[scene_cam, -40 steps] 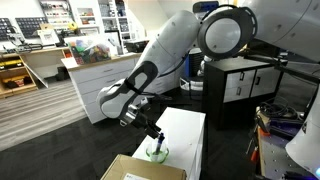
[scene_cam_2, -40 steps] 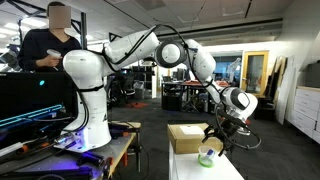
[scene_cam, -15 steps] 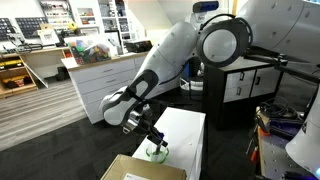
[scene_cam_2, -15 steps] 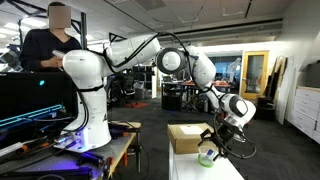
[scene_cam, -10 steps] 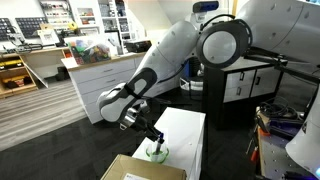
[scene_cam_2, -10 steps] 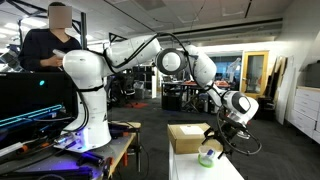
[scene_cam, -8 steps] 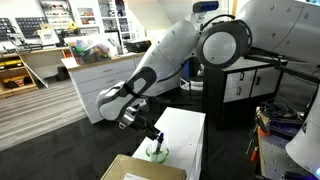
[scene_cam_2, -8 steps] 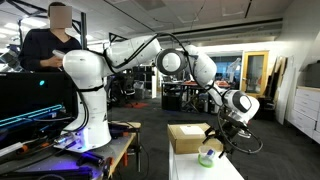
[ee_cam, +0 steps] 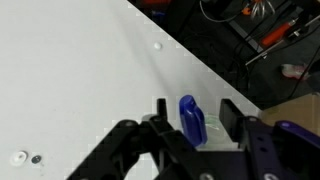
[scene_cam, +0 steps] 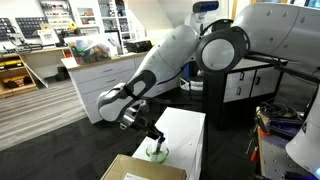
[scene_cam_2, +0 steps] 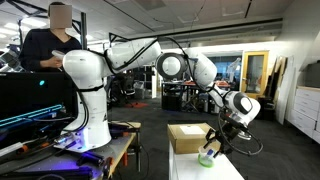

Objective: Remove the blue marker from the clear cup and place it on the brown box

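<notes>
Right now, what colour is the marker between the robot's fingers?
Bright blue. The blue marker shows best in the wrist view.

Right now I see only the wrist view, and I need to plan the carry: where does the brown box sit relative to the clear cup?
Observer: In an exterior view, the brown box lies on the same white table, close beside the clear cup. I cannot tell whether they touch.
Operator: How does the end effector sit over the cup?
Observer: In an exterior view, the end effector points down right at the cup's mouth, and the cup stands upright on the table.
Operator: Is anyone near the arm?
Observer: A person stands beyond the robot's base, away from the table.
</notes>
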Controlling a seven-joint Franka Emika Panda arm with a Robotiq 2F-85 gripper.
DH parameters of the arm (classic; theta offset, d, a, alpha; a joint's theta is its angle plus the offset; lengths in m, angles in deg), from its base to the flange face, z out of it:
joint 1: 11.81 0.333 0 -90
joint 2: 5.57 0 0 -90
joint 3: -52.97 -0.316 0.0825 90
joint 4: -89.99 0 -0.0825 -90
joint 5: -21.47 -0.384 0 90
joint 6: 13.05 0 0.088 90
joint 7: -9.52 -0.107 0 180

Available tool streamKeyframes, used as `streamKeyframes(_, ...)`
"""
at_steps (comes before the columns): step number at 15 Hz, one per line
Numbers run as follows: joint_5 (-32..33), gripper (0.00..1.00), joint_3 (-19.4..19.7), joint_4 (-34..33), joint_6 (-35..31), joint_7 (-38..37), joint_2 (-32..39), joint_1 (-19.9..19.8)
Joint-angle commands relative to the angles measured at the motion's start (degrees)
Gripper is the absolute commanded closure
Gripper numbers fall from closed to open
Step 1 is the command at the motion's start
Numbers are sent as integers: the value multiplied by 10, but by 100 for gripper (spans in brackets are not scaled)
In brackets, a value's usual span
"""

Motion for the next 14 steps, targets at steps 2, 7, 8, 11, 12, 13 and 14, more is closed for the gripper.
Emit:
streamKeyframes(2,-1,77,3,-42,32,9,20,1)
streamKeyframes(7,2,92,3,-49,37,11,21,1)
streamKeyframes(8,2,92,3,-50,37,11,21,1)
streamKeyframes(11,2,92,4,-49,50,11,17,3)
streamKeyframes(12,3,92,3,-46,56,13,12,4)
streamKeyframes(13,4,92,3,-44,62,14,8,6)
streamKeyframes(14,4,92,3,-45,70,13,5,8)
